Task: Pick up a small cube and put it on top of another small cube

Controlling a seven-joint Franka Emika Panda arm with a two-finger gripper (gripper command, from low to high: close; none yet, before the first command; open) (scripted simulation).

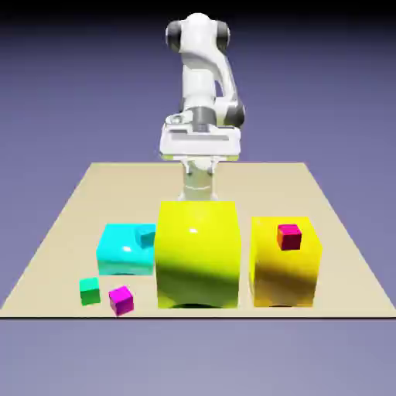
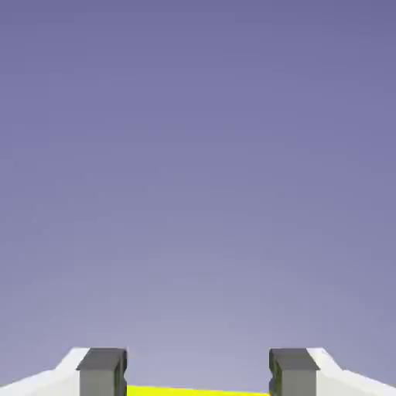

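Tan table [image 1: 62, 232]: unmarked red cube [image 1: 289, 236] atop yellow block [image 1: 285, 267]; tool [image 2: 198, 375] spread, empty.

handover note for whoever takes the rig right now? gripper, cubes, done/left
Gripper: open, holding nothing; the hand view shows mostly backdrop, with a strip of yellow between the fingertips.
Small cubes: the green cube and magenta cube sit apart on the table at the exterior view's front left. A teal cube is on the cyan block; a crimson cube is on the right yellow block.
The big yellow block stands in the middle, in front of the arm.
Done: nothing picked, no small cube on another.
Left: grasp one small cube and set it on another.
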